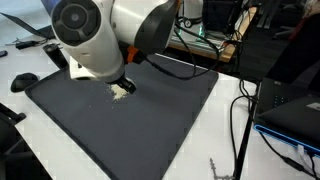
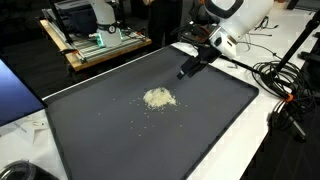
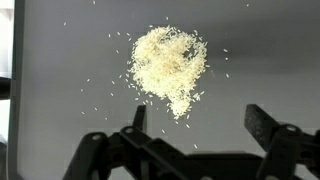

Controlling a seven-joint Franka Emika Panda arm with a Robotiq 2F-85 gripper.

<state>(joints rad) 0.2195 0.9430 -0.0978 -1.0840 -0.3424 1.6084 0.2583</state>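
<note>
A small pile of pale rice grains point(image 3: 168, 68) lies on a dark grey mat point(image 3: 60, 110), with loose grains scattered round it. In the wrist view my gripper point(image 3: 202, 128) hangs above the mat just short of the pile. Its two black fingertips point(image 3: 265, 125) stand wide apart with nothing between them, so it is open. In both exterior views the pile point(image 2: 158, 98) point(image 1: 122, 90) sits near the middle of the mat point(image 2: 110, 130). The gripper point(image 2: 189, 69) hovers over the mat a little way from the pile. The arm's white body point(image 1: 95, 35) hides most of the gripper in an exterior view.
The mat lies on a white table point(image 2: 250, 140). Black cables point(image 2: 288, 100) trail along one side. A laptop point(image 1: 292, 118) and more cables point(image 1: 240, 120) lie beside the mat. A wooden cart with equipment point(image 2: 100, 45) stands behind the table, and a blue screen point(image 2: 14, 92) at one edge.
</note>
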